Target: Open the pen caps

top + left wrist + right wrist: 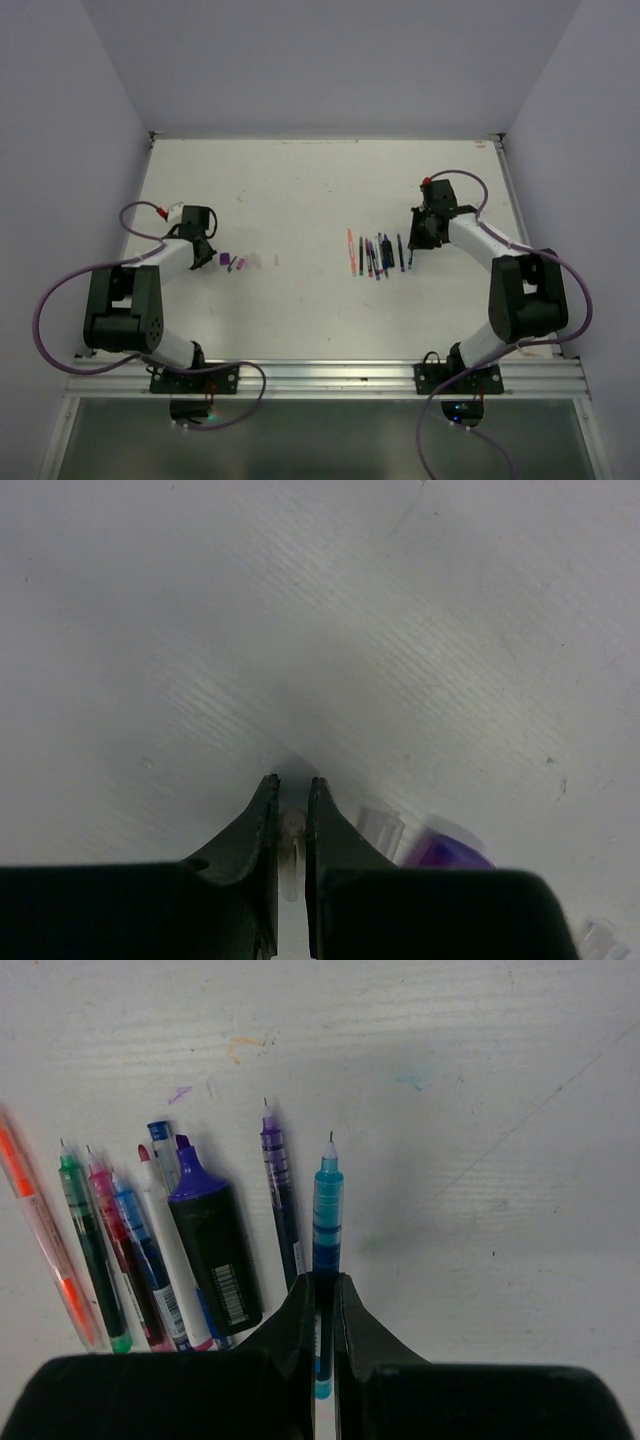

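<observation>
Jaws on both arms are clenched. The left gripper (292,782) pinches a whitish cap (291,830), and the right gripper (322,1280) grips a teal pen (327,1200) by its barrel.

We judge this step to be a put-down, since the teal pen's needle tip stands bare and the cap sits in the other arm's grip. To do it well, we would bring each piece low to the table (300,630) before loosening the fingers, so that neither the round cap nor the pen rolls away. We would open the jaws only a little and lift straight up, so the fingers do not knock the neighbours.

On the left, the whitish cap stands between the fingers, a little behind their tips, with its rounded end pointing away from us. A clear cap (380,825) lies just beside the right finger. A purple cap (452,848) is touching or nearly touching that clear one on its right. Releasing here would put the cap with the others.

On the right, the teal pen runs out from between the tips and points far. A purple pen (278,1180) lies just left of it and a black highlighter (212,1250) further left. Most pens we can see in that row are uncapped, so we think little of the task is left
</observation>
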Available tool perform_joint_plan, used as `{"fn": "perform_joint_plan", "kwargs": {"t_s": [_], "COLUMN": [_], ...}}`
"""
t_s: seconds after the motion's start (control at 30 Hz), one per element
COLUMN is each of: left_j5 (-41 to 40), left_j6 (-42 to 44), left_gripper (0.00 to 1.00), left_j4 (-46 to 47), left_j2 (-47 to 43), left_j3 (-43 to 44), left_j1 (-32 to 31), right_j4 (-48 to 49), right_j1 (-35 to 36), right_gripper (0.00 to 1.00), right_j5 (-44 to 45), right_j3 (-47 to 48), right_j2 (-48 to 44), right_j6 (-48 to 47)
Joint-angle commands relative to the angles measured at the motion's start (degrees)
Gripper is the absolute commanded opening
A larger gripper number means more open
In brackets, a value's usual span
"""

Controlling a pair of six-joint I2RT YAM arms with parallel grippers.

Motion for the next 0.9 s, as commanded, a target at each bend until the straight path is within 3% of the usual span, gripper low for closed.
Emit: {"fn": "perform_joint_plan", "kwargs": {"t_s": [0.0,0.13,0.4,0.6,0.87], "left_j5": [0.4,2.1,5.5,7.5,6.9], "left_j6": [0.6,-0.2,-0.3,-0.6,-2.1], "left_gripper": [0.0,0.02,0.21,0.39,0.54], "left_j4": [2.2,3.4,6.1,7.8,6.7], "left_j2": [2.7,4.1,4.0,2.9,1.0], "left_j3": [1.0,1.5,0.6,-0.8,-1.7], "left_j1": [0.9,1.2,1.3,1.3,1.3], "right_j4": [2.9,3.8,4.9,5.3,4.6], "right_j1": [-0.1,-0.1,-0.2,-0.1,-0.1], "right_gripper": [0.0,0.01,0.07,0.25,0.49], "right_j5": [-0.1,0.0,0.0,0.0,1.1], "right_j3": [1.9,2.3,2.3,2.2,2.7], "right_j2": [1.6,3.9,6.9,6.4,4.2], "right_j6": [0.3,0.5,-0.7,-0.9,-1.1]}}
